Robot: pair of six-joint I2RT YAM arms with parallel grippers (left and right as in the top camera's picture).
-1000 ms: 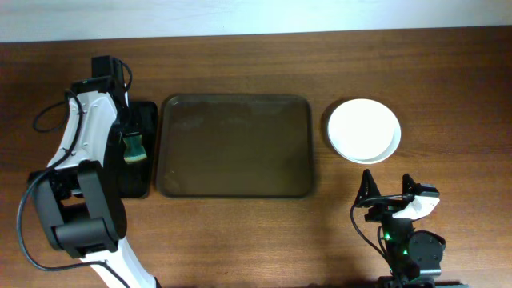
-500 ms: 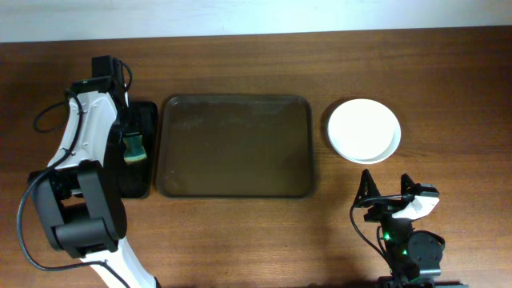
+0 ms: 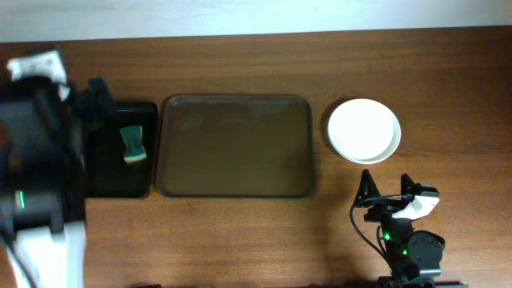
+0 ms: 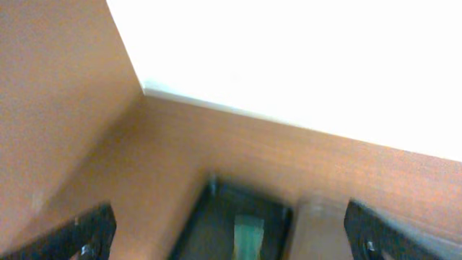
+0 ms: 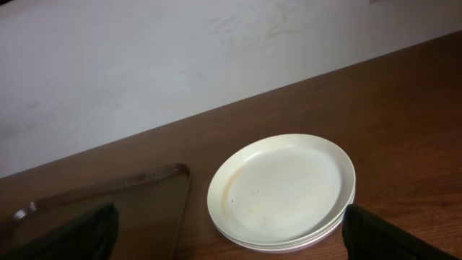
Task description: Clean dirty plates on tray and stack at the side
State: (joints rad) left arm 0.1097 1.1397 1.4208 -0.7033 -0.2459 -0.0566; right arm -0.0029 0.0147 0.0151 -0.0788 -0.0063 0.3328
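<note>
The plates point(image 3: 364, 130) are stacked on the table to the right of the large dark-brown tray point(image 3: 236, 146), which holds nothing. In the right wrist view the top plate point(image 5: 281, 188) shows a faint orange streak near its left rim, and the tray's corner point(image 5: 108, 191) lies to its left. My right gripper point(image 3: 390, 190) is open and empty near the front edge, apart from the stack; its fingers frame the right wrist view point(image 5: 231, 245). My left arm point(image 3: 36, 160) is a raised blur at far left. My left gripper point(image 4: 231, 242) is open and empty, high above the sponge.
A small black tray point(image 3: 108, 172) lies left of the brown tray, with a green-and-yellow sponge point(image 3: 132, 145) on it; both show blurred in the left wrist view, tray point(image 4: 209, 217) and sponge point(image 4: 249, 232). A white wall runs along the table's far edge.
My left arm has lifted off the black tray and swung left and up toward the camera, leaving the sponge lying there. The right arm and the plates have not moved.
</note>
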